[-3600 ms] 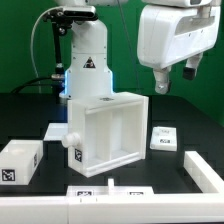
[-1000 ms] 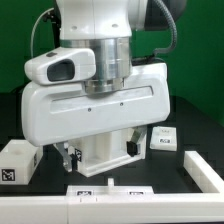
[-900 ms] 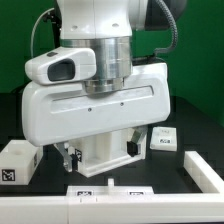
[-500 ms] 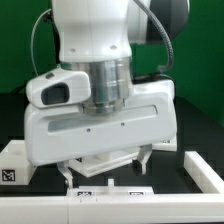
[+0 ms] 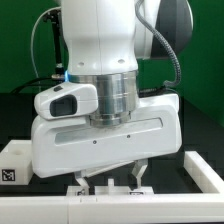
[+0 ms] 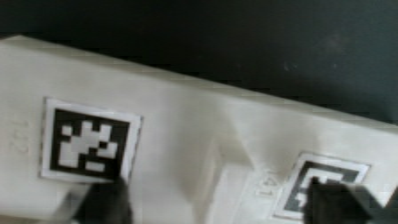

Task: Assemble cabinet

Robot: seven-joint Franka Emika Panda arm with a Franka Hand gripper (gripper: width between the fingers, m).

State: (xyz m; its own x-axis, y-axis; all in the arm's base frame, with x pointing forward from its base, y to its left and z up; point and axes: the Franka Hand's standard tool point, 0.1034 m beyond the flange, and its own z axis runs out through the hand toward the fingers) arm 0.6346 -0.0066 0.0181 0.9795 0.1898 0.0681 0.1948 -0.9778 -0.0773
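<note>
In the exterior view my hand fills the middle and hides almost all of the cabinet. My gripper (image 5: 110, 180) hangs low near the table's front, its two dark fingers (image 5: 80, 184) partly open and empty. In the wrist view a white panelled surface with two black-and-white tags and a raised ridge between them lies close below; it looks like the marker board. The gripper (image 6: 214, 203) is open over it, one fingertip (image 6: 98, 205) by each tag. I cannot tell whether the fingertips touch it.
A small white tagged block (image 5: 14, 166) lies at the exterior view's left. A white raised bar (image 5: 205, 168) lies at the exterior view's right. The marker board (image 5: 110, 193) lies along the front edge, just below my fingers. Black table (image 6: 267, 40) shows beyond the white surface.
My hand has come from high at the exterior view's right, down over the cabinet, then lower and toward the front. It now covers the cabinet; the fingers are partly open and closing.
</note>
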